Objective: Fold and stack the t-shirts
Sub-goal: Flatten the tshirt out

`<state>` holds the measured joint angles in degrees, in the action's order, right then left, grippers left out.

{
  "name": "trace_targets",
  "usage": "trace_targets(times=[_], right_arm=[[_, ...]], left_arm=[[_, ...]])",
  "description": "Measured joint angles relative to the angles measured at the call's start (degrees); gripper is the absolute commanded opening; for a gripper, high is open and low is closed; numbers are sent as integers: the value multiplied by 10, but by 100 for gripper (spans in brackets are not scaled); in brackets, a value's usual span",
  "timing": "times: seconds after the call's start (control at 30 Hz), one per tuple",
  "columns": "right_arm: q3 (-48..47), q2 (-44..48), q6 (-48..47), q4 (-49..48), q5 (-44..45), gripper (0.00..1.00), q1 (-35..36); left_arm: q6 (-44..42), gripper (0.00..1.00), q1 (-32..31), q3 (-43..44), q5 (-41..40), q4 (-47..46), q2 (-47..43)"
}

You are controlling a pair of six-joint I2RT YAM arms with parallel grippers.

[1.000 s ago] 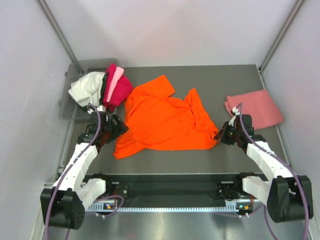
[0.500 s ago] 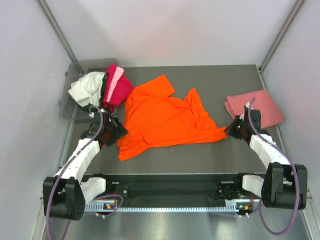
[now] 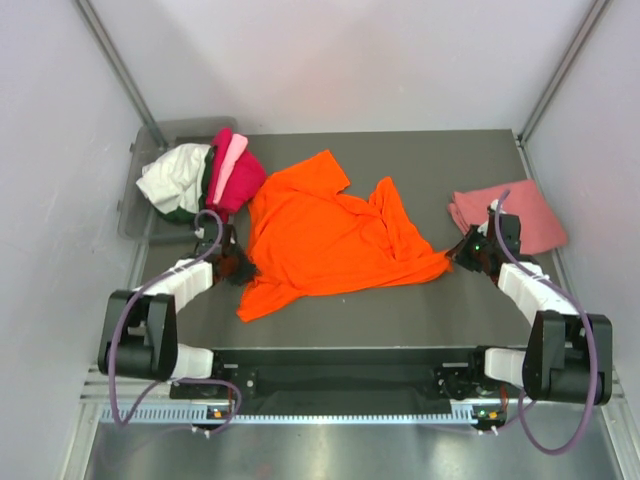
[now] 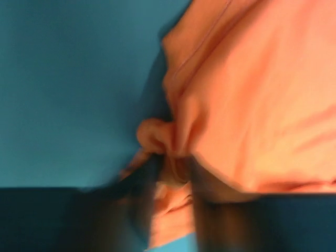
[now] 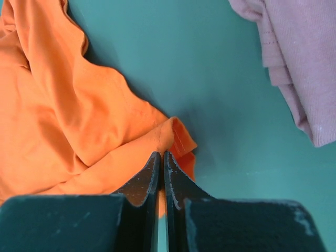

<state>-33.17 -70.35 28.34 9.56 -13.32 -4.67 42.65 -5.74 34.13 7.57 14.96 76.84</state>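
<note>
The bright orange t-shirt (image 3: 330, 235) lies crumpled and spread across the middle of the table. At its left edge sits my left gripper (image 3: 236, 266). The blurred left wrist view shows the left gripper (image 4: 170, 168) shut on a bunched fold of the orange cloth (image 4: 252, 89). My right gripper (image 3: 462, 254) is at the shirt's right corner. In the right wrist view the right gripper (image 5: 161, 156) is shut on the hemmed corner of the orange t-shirt (image 5: 68, 121). A folded salmon-pink t-shirt (image 3: 508, 215) lies just beyond it, and it shows as the salmon-pink t-shirt (image 5: 299, 58) at the top right of that view.
A grey bin (image 3: 140, 215) stands at the back left with a heap of shirts: white (image 3: 172, 175), magenta (image 3: 236, 185), light pink (image 3: 230, 155) and a strip of dark green (image 3: 205, 180). White walls and metal posts close in the table.
The left arm has come down onto the orange shirt's left edge and its jaws have closed on the cloth. The right gripper has dragged the shirt's corner to the right and kept hold.
</note>
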Motion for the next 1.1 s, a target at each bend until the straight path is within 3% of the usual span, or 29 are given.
trace_targets(times=[0.03,0.07,0.2,0.37,0.53,0.67,0.8,0.93,1.1], right_arm=[[0,0,0,-2,0,0,0],[0,-1,3,-4,1,0,0],[-9,-13,12,-7,8,0,0],[-34,-31,20,-12,20,0,0],[-64,-50,28,-9,28,0,0],[-76,-37,21,-1,42,0,0],[-54,19,13,14,59,6,14],[3,109,8,38,66,9,40],[43,183,3,80,64,0,58]], left_arm=[[3,4,-3,3,2,-10,13],[11,0,-8,6,2,-24,28],[28,0,-52,52,-10,-49,83],[37,0,-114,188,-46,-45,203],[36,0,-92,419,-57,2,334],[24,0,-51,529,-69,33,348],[9,0,-24,504,-82,44,297],[2,0,-24,354,-94,45,186],[-6,0,-28,241,-89,67,101]])
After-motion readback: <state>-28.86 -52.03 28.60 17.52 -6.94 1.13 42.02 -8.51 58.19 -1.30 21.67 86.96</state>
